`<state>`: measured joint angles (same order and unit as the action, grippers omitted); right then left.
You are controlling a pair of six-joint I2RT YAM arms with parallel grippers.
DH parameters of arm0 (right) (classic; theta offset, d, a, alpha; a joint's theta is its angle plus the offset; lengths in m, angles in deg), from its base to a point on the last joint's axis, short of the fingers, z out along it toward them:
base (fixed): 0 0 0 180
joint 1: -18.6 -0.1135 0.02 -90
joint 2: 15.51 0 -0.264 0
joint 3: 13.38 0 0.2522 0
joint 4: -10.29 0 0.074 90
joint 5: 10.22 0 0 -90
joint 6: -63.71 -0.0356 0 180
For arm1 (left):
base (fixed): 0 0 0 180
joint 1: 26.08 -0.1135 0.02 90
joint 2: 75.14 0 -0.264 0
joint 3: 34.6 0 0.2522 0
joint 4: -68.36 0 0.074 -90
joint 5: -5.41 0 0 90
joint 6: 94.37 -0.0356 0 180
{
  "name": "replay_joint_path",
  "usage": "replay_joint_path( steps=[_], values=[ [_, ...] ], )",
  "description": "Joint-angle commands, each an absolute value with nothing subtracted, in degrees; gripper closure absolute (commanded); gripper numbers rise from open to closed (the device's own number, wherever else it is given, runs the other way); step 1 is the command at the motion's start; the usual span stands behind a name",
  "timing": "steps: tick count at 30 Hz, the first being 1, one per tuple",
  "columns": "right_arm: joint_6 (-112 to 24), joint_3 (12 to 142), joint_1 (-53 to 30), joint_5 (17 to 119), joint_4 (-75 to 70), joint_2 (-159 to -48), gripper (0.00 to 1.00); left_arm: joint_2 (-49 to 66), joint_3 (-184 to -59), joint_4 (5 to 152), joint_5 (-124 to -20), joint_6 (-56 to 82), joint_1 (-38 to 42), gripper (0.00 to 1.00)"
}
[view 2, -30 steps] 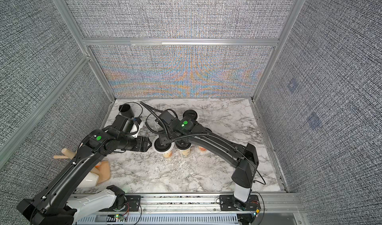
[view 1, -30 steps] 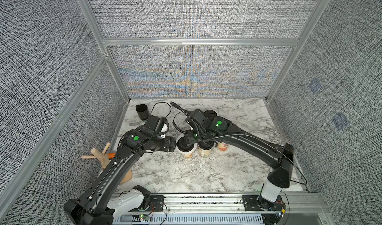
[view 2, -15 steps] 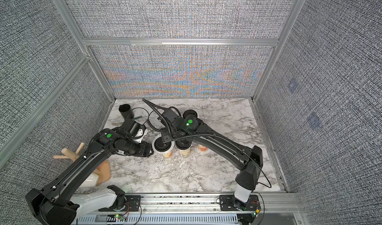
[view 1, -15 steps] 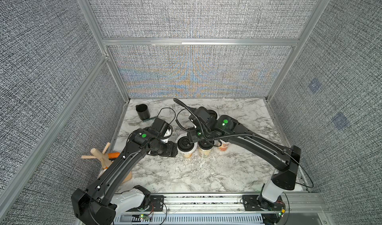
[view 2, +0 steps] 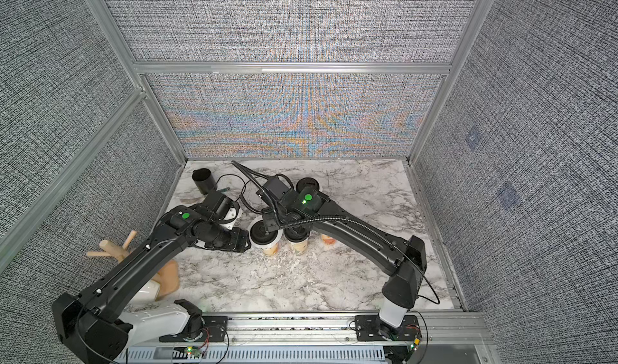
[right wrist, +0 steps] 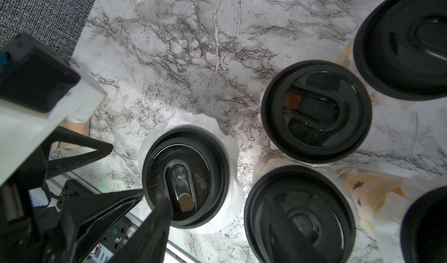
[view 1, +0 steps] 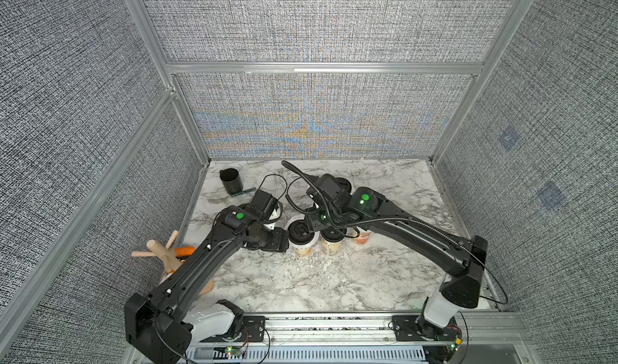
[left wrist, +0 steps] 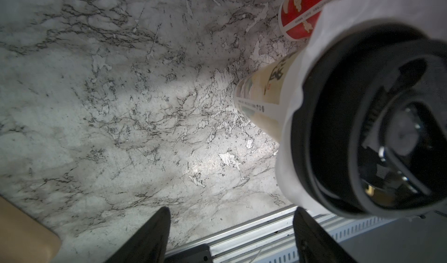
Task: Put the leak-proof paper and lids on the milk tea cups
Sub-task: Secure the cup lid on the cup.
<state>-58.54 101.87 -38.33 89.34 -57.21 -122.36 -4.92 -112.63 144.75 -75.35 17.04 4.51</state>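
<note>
Booth: grey fabric walls on three sides, metal frame. The marble top (view 1: pixel 384 278) ends at the front rail (view 1: pixel 334 322).
Cups: your cups (view 1: pixel 331 247) sit bunched around the centre, touching or just beside each other. The right wrist view shows five, each under a black lid (right wrist: pixel 315 110).
Paper: white paper (right wrist: pixel 231 153) frills out all round under the lid of the cup nearest your left arm. More of it sits crumpled under the neighbouring lids.
Left gripper (left wrist: pixel 231 209): at about lid height, just beside that cup, fingers (left wrist: pixel 150 235) wide apart with only marble between them.
Right gripper (view 1: pixel 313 225): over the bunch. One finger (right wrist: pixel 157 223) has its tip over that lid's edge; the other is hard to pick out against a black lid. They stand apart, clamping nothing.
Left edge: black mug (view 1: pixel 230 181) and fork (view 1: pixel 217 199) near the back-left corner. The wooden stand (view 1: pixel 164 250) is against the left wall, under your left arm.
Room: you get bare marble right of the cups out to the right wall, plus a wide strip in front down to the rail. It is tight between the two grippers.
</note>
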Motion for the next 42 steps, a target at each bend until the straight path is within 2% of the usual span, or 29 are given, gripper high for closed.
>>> replay_joint_path(
  steps=[1, 13, 25, 42],
  values=[
    [-58.96, 101.5, -38.22, 89.88, -56.21, -121.99, 0.37, -3.57, -113.57, 144.1, -75.89, 15.91, 4.5, 0.19],
    [-58.51, 100.92, -38.3, 88.6, -55.32, -122.07, 0.37, -3.48, -115.28, 145.63, -77.27, 15.37, 4.5, 0.19],
    [-56.23, 102.33, -38.31, 84.89, -54.38, -125.67, 0.47, -7.62, -116.58, 151.03, -79.24, 14.97, 4.5, 0.18],
    [-55.88, 101.19, -37.37, 83.33, -52.67, -127.5, 0.48, -8.97, -115.21, 150.15, -79.47, 15.6, 4.5, 0.18]
  ],
)
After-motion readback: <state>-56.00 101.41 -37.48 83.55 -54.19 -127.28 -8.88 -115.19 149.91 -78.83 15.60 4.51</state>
